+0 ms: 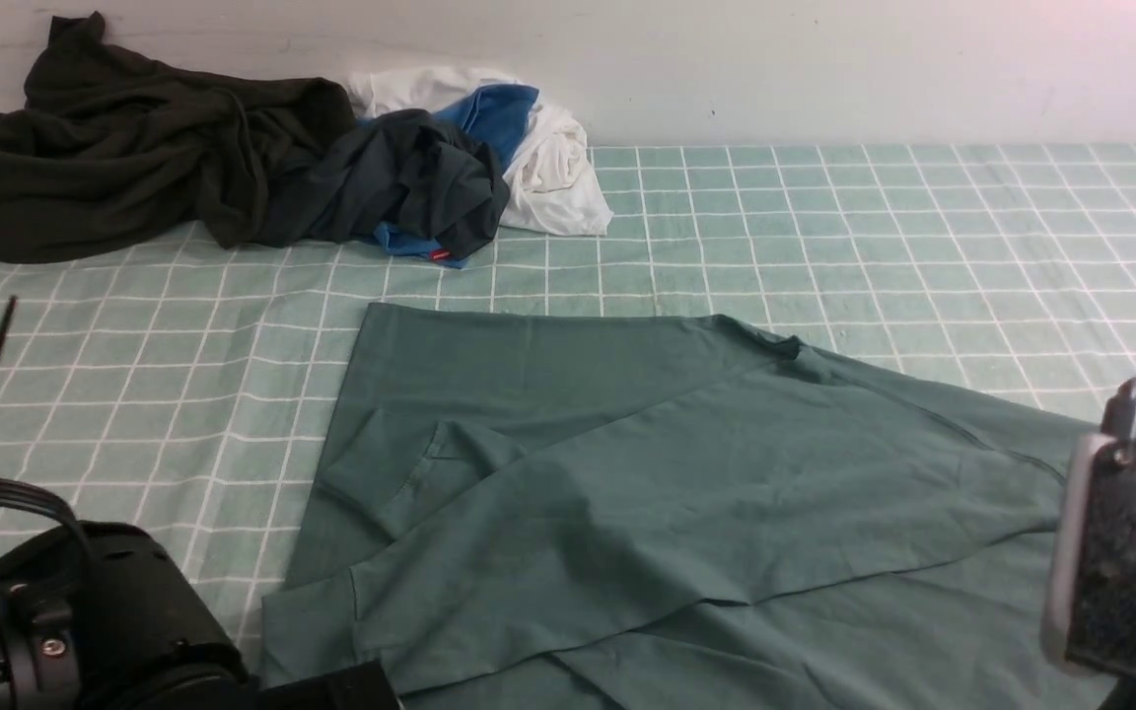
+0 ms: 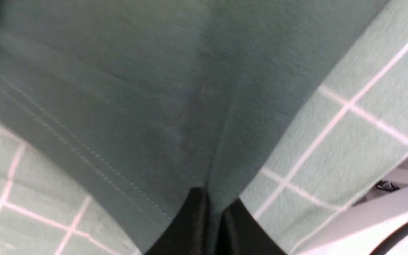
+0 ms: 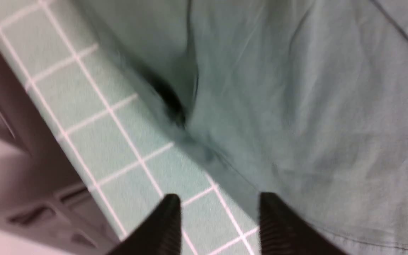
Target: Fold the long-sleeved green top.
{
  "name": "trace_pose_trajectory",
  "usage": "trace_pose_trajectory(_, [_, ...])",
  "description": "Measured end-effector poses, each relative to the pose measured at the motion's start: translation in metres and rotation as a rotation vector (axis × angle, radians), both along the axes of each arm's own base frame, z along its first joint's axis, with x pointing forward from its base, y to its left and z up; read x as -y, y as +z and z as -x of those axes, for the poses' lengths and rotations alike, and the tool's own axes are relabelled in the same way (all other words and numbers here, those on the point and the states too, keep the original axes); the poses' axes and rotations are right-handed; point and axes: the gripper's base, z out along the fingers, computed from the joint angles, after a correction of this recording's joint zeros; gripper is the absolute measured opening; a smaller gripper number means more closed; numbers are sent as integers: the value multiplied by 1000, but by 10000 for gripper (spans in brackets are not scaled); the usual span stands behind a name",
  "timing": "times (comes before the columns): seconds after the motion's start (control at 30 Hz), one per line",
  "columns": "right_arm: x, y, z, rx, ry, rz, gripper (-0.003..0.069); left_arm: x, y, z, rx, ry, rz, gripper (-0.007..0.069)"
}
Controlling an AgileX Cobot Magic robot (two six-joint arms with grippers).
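Front view forward; wrist views close over green top (image 1: pixel 686 473)

The green long-sleeved top (image 1: pixel 686 473) runs out of the front view at the lower and the right edge, so its full outline cannot be told. The left arm (image 1: pixel 65 611) and the right arm (image 1: pixel 1120 572) are cut off there too and cover parts of it. Both wrist views are blurred. Only the dark tips of the left pincer (image 2: pixel 215 205) and the right pincer (image 3: pixel 219 198) show, and the left tips hide the fold they pinch.

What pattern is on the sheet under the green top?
The sheet is pale green with white grid lines, clearest in the front view.
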Motion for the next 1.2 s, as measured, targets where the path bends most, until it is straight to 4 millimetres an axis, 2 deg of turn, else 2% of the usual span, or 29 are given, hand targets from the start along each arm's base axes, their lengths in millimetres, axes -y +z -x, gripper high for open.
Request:
trace_pose_trajectory(0.1, [5, -30, 3, -2, 79, 63, 492, -9, -1, 2, -18, 22, -18, 6])
trace_pose_trajectory(0.17, [9, -48, 3, 31, 110, 91, 547, -11, -1, 2, -16, 25, -19, 6])
trace_pose_trajectory(0.2, [9, -50, 3, 36, 113, 94, 547, -11, -1, 2, -17, 25, -19, 6])
trace_pose_trajectory(0.23, [14, -66, 4, 79, 137, 118, 573, -11, -1, 2, -12, 26, -15, 6])
trace_pose_trajectory(0.33, [20, -87, 5, 134, 186, 167, 582, -10, -1, 1, -1, 27, -3, 6])
trace_pose_trajectory(0.4, [22, -95, 4, 147, 216, 197, 583, -9, -1, 0, 10, 26, 7, 6])
trace_pose_trajectory(0.7, [16, -114, -7, 137, 269, 236, 584, -7, -1, -1, 29, 25, 26, 6])
trace_pose_trajectory(1.2, [13, -109, -12, 158, 249, 225, 573, -7, -1, -2, 34, 26, 30, 6])
